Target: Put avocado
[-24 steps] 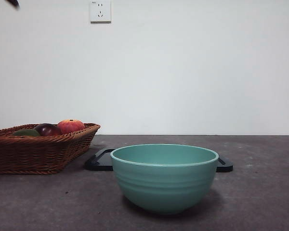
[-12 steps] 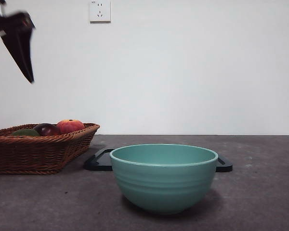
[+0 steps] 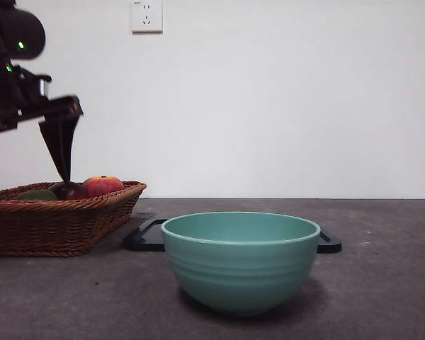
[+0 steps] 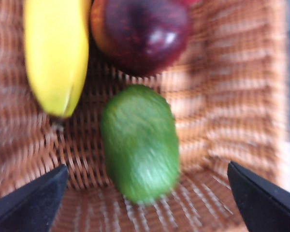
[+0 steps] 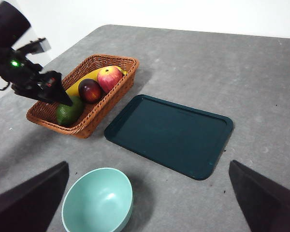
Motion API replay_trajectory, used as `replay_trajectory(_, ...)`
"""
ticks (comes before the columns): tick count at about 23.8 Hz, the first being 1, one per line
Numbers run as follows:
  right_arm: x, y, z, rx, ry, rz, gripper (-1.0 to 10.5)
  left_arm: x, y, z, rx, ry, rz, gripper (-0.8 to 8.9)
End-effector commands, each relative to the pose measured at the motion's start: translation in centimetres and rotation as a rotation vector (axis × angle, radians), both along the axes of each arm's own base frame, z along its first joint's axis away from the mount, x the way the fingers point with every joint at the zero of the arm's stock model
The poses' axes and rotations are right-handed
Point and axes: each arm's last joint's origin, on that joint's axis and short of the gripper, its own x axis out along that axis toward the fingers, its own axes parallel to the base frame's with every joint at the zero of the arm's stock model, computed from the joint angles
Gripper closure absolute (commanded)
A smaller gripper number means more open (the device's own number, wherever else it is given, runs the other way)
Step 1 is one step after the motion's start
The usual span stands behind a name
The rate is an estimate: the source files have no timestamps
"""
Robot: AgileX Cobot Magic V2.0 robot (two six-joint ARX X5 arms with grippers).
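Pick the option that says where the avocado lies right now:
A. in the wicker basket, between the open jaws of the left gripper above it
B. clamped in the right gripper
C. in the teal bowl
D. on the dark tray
A: the left wrist view shows the avocado lying on the weave of the wicker basket, with the left gripper hovering above it, jaws wide apart on either side.
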Motion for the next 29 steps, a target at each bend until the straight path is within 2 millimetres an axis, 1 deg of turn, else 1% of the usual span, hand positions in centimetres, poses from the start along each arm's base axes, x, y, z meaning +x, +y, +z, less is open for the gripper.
replay_trajectory(1, -0.1, 0.0, 0.6, 0.014, -0.015, 0.004, 2.9, 1.0, -0.4, -0.7, 0.012, 0.0, -0.021, 2.84)
replay_trajectory(5, -0.1, 0.0, 0.6, 0.014, -0.015, 0.004, 2.9, 1.7, -0.8, -2.1, 0.016, 0.023, -0.029, 2.84)
replay_trajectory(7, -0.1, 0.0, 0.6, 0.014, -0.014, 0.004, 2.9, 1.9, -0.9, -2.3, 0.014, 0.015, -0.029, 2.93)
replay_trajectory(10, -0.1, 0.0, 0.6, 0.021, -0.009, 0.001, 2.9, 2.0, -0.9, -2.4, 0.014, 0.011, -0.028, 3.55)
replay_trajectory(16, -0.1, 0.0, 0.6, 0.028, -0.004, -0.002, 2.9, 2.3, -0.9, -3.2, 0.018, 0.037, -0.029, 3.58)
replay_trajectory(18, -0.1, 0.0, 0.6, 0.028, -0.004, -0.001, 2.9, 2.3, -0.9, -3.2, 0.018, 0.038, -0.029, 4.43)
replay_trajectory(24, -0.1, 0.0, 0.6, 0.028, -0.004, -0.001, 2.9, 2.2, -0.9, -3.3, 0.019, 0.046, -0.03, 6.08)
replay_trajectory(26, -0.1, 0.0, 0.6, 0.028, -0.004, -0.001, 2.9, 2.3, -0.9, -3.1, 0.019, 0.044, -0.03, 6.03)
replay_trajectory(27, -0.1, 0.0, 0.6, 0.027, -0.004, -0.002, 2.9, 2.4, -0.9, -2.7, 0.019, 0.049, -0.03, 5.97)
replay_trajectory(29, -0.1, 0.0, 0.6, 0.027, -0.004, -0.002, 2.9, 2.4, -0.9, -1.2, 0.02, 0.048, -0.032, 5.98)
